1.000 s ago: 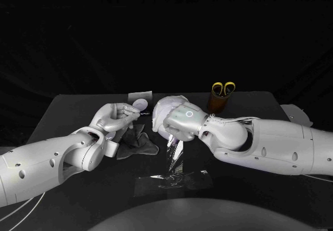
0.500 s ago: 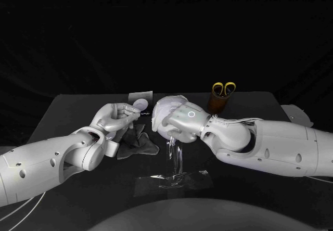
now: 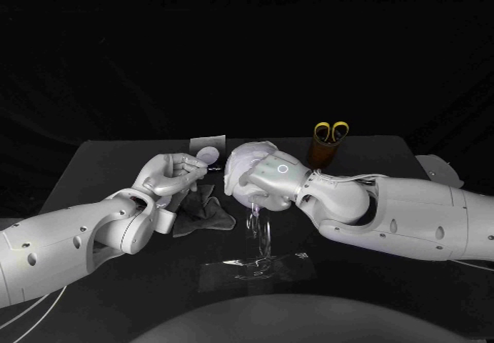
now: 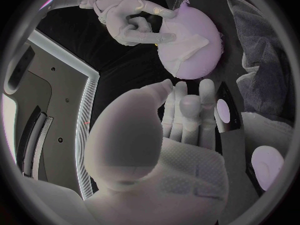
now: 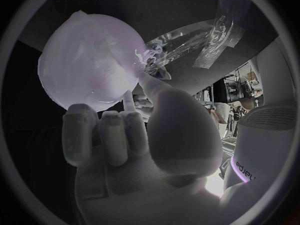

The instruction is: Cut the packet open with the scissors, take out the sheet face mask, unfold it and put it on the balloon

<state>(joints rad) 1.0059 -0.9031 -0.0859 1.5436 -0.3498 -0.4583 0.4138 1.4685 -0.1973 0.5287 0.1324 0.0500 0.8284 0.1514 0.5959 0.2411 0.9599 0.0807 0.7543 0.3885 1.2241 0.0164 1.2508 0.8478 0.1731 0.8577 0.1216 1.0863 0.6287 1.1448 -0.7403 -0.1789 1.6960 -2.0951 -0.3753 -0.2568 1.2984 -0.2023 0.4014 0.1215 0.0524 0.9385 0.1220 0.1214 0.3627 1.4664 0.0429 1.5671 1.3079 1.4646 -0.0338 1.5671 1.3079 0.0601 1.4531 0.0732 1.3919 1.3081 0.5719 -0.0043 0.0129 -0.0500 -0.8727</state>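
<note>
The sheet face mask (image 4: 187, 44) lies on the balloon (image 3: 250, 153); it seems limp, slippery and easy to tear, so take its edge softly. The right hand (image 3: 270, 186) touches it, but I cannot tell its grip; the left hand (image 3: 180, 171) is curled and empty

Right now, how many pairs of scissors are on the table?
1: the scissors stand handles up in the brown cup at the table's far side. Others could be hidden.

The left arm (image 3: 72, 239) and right arm (image 3: 412, 218) wear glossy white rounded shells dotted with small dark screw holes (image 3: 31, 259), thin pale cables (image 3: 335, 175) cross the right wrist, and the left hand (image 3: 177, 171) and right hand (image 3: 270, 184) are light grey.
</note>
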